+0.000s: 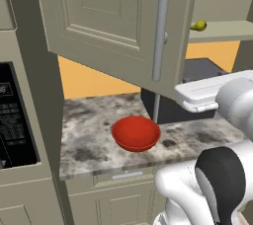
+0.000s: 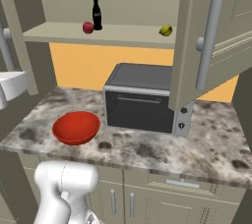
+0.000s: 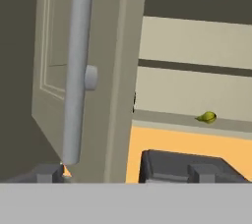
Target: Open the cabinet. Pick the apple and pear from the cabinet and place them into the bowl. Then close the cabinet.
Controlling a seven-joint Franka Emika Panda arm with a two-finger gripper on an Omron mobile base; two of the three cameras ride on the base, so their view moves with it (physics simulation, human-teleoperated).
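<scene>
Two fruits on right base view: apple (image 2: pixel 88 27), pear (image 2: pixel 166 30)

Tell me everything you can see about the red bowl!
The bowl is wide, shallow, round and glossy red, like smooth plastic or glazed ceramic. It sits upright on the speckled marble-look counter, left of the dark oven in the right base view and apart from it. It looks empty: the apple and pear are up on the cabinet shelf. Nothing touches it but the counter.
</scene>
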